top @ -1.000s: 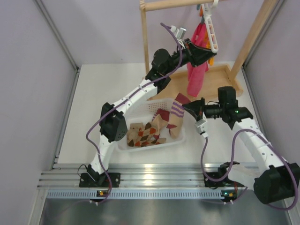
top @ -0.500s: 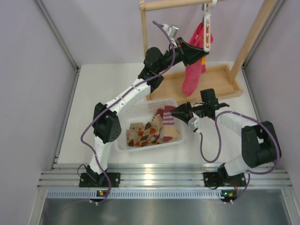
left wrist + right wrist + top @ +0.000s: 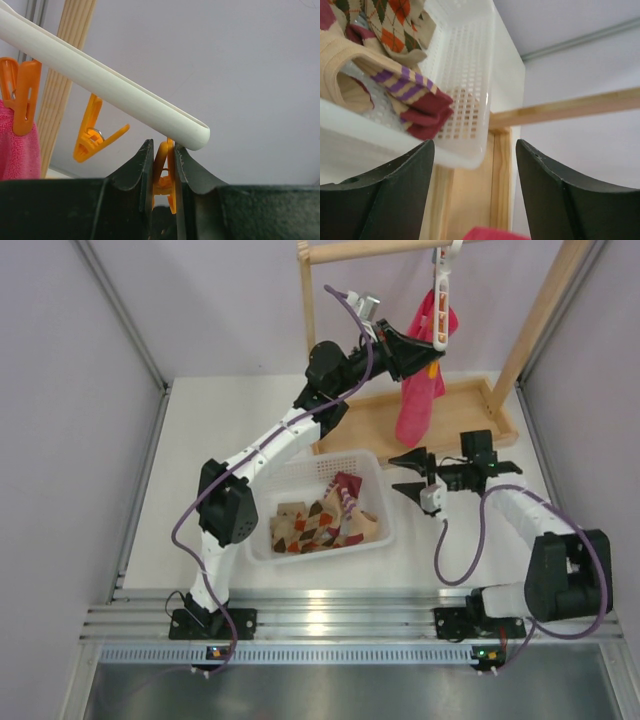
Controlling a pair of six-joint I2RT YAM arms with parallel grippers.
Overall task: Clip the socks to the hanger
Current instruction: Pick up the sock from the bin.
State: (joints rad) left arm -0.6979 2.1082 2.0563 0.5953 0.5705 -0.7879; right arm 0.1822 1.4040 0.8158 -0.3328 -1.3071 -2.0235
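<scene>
The white hanger (image 3: 441, 295) hangs from the wooden rail; in the left wrist view its bar (image 3: 100, 80) crosses overhead. My left gripper (image 3: 425, 350) (image 3: 162, 146) is shut on an orange clip (image 3: 166, 172) at the bar's end. A pink cloth (image 3: 420, 390) (image 3: 14, 150) hangs from another clip. Beige socks (image 3: 318, 522) lie in the white basket (image 3: 300, 472). A purple-striped sock (image 3: 346, 494) (image 3: 412, 92) lies on top, beside argyle ones (image 3: 395, 25). My right gripper (image 3: 404, 473) (image 3: 474, 145) is open and holds nothing, just right of the basket (image 3: 470, 60).
The wooden rack's left post (image 3: 310, 325) and right post (image 3: 540, 315) stand at the back, on a wooden base tray (image 3: 475, 412) (image 3: 470, 200). A spare orange clip (image 3: 95, 135) hangs open-side down on the bar. Grey walls close in both sides.
My right gripper has opened and let go of the striped sock, which has dropped into the basket. The right arm has drawn back to the right. The left gripper stays on the clip.
</scene>
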